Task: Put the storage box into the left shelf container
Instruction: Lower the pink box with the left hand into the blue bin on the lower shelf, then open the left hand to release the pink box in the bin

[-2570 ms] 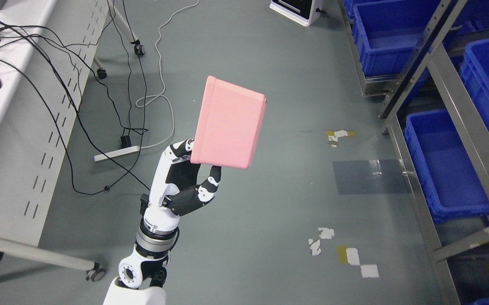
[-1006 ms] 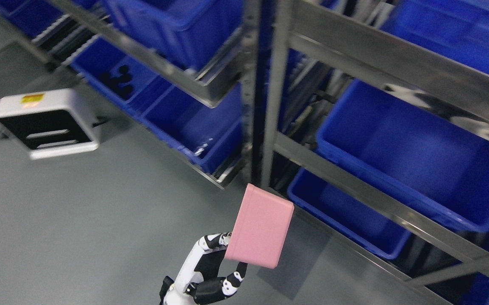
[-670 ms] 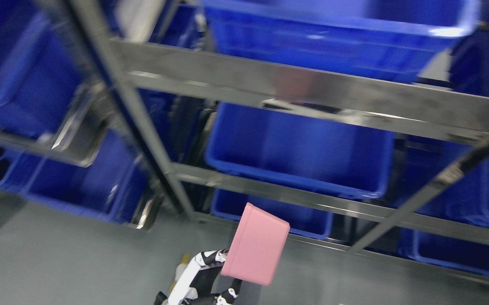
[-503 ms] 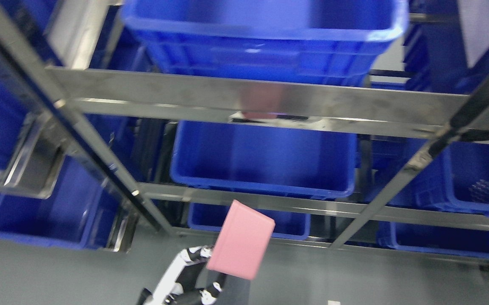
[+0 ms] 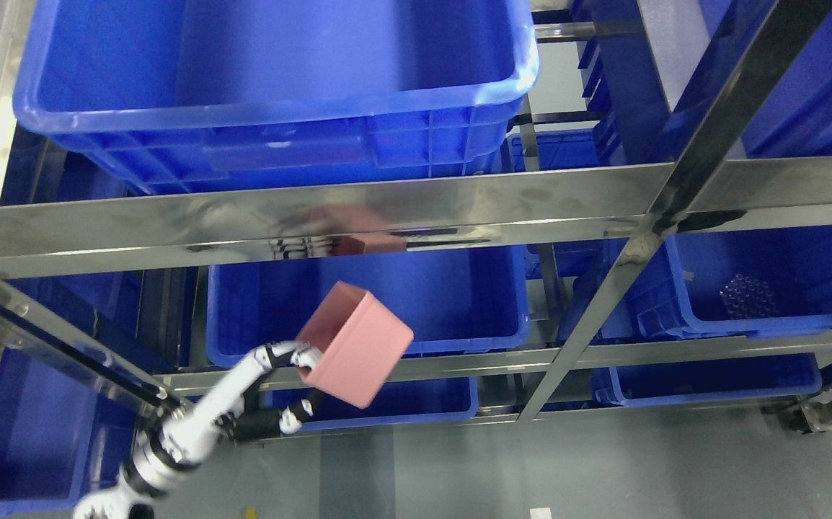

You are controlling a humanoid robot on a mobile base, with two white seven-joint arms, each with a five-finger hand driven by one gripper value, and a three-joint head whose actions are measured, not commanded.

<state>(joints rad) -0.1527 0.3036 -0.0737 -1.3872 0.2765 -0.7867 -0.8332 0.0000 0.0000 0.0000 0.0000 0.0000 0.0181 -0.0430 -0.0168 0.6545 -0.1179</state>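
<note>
My left hand is shut on a pink storage box, gripping its lower left edge, and the arm comes up from the lower left. The box is tilted and hangs in front of the front rim of a blue bin on the middle level of the left shelf bay. Its pink reflection shows on the steel rail above. A larger blue bin sits on the top level. The right hand is out of view.
A slanted steel post divides the left bay from the right one, where a blue bin holds a small dark mesh item. More blue bins sit on the lowest level and at the far left. Grey floor lies below.
The camera swung from the floor to face the shelf. Since half a second ago the arm has stretched forward and up, lifting the pink box to the middle bin's front rim.
</note>
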